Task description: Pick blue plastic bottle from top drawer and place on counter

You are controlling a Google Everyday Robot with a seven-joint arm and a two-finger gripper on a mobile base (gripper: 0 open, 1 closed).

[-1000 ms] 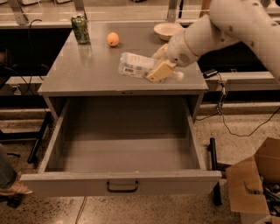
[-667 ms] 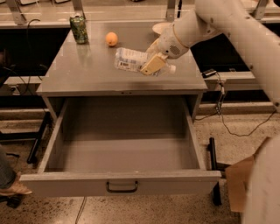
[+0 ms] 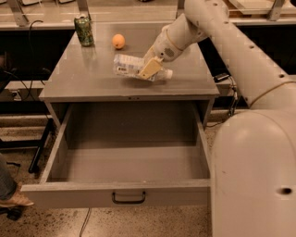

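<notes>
The blue plastic bottle (image 3: pixel 129 66) is a small clear bottle with a pale label. It lies tilted just above or on the middle of the counter (image 3: pixel 88 76). My gripper (image 3: pixel 150 70) is opening around the bottle near its cap end, with a tan finger (image 3: pixel 149 68) across it. The arm reaches in from the upper right. The top drawer (image 3: pixel 120 194) is pulled fully open below the counter and is empty inside, its dark handle (image 3: pixel 128 199) at the front middle.
A green can (image 3: pixel 84 30) stands at the counter's back left. An orange ball (image 3: pixel 119 41) lies beside it. My white arm and base (image 3: pixel 254 152) fill the right side. A pale ledge with metal posts (image 3: pixel 46 14) runs behind the counter.
The gripper with the bottle has moved left and toward the back, from near the counter's front right to its middle. My arm fills more of the right.
</notes>
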